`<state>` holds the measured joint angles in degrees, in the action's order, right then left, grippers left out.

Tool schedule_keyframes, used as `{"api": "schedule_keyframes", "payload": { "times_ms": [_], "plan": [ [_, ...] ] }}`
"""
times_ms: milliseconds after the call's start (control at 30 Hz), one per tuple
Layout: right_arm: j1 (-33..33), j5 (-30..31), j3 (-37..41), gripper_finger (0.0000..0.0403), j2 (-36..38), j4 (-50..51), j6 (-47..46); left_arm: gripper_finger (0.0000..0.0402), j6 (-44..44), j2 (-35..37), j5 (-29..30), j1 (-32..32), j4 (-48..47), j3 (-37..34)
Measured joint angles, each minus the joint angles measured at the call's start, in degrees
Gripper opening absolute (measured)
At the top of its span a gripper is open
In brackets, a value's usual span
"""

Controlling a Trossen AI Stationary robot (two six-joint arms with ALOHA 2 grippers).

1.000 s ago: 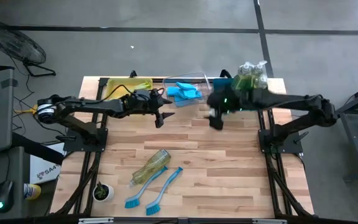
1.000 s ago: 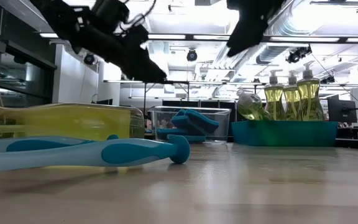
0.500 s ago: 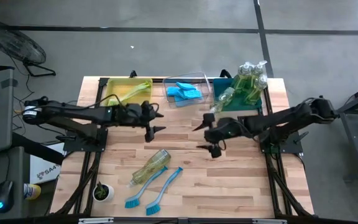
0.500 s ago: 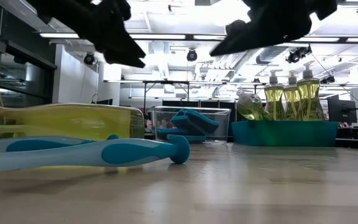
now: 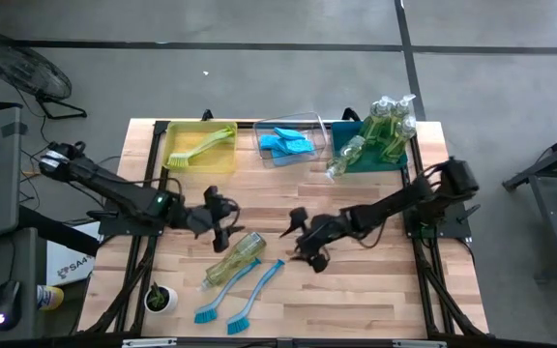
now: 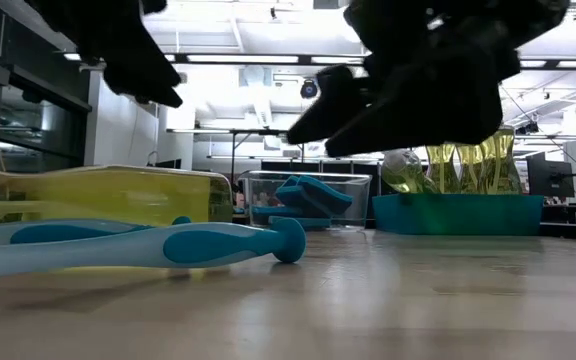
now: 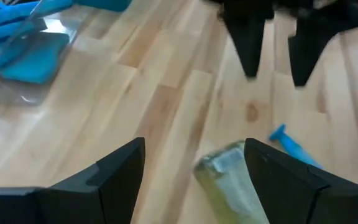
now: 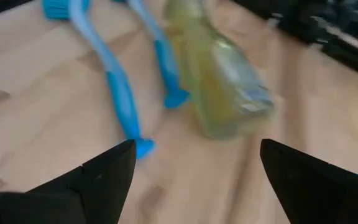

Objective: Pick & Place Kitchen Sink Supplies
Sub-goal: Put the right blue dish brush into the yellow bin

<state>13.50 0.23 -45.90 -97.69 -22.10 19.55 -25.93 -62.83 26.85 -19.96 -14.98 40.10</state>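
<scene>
A clear yellow-green soap bottle lies on its side on the wooden table, with two blue dish brushes flat beside it on the near side. My left gripper hovers open just left of the bottle's far end. My right gripper hovers open to the bottle's right, its fingers pointing at the bottle and at the brush handles. Neither gripper touches anything. In the low view the bottle and a brush handle lie at the left.
Along the far edge stand a yellow bin holding a yellow-green brush, a clear bin with blue sponges, and a teal bin with soap bottles. A small potted plant stands at the near left corner. Bare wood lies between the bins and the bottle.
Both grippers have left the far bins and swung toward the table's near side, closing in on the lying bottle from left and right. The right one has also come down and rolled. Both have stayed open. The bottle and the brushes have not moved.
</scene>
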Motion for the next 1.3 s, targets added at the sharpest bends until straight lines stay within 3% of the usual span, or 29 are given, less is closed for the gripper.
{"api": "schedule_keyframes", "payload": {
  "times_ms": [167,433,700,967,1300],
  "plan": [
    [1.26,-5.87,-8.59,0.0336,-7.51,6.83,0.05,0.0268,-6.09,0.0,5.23,-7.29,-1.27,0.0],
    [1.58,-7.54,-17.96,0.0336,-13.34,17.28,1.97,0.0268,-11.57,0.0,14.49,-15.75,-2.1,0.0],
    [1.53,-9.01,-18.3,0.033,-15.65,17.01,1.51,0.0268,-13.38,0.0,19.29,-20.26,-2.07,0.0],
    [1.51,-11.8,-18.3,0.0283,-17.5,14.67,1.19,0.0268,-13.63,0.0,21.35,-20.97,-1.96,0.0],
    [1.51,-10.93,-18.28,0.0231,-17.76,13.87,2.06,0.0268,-14.45,-0.02,21.32,-20.97,-1.95,0.0]
  ]
}}
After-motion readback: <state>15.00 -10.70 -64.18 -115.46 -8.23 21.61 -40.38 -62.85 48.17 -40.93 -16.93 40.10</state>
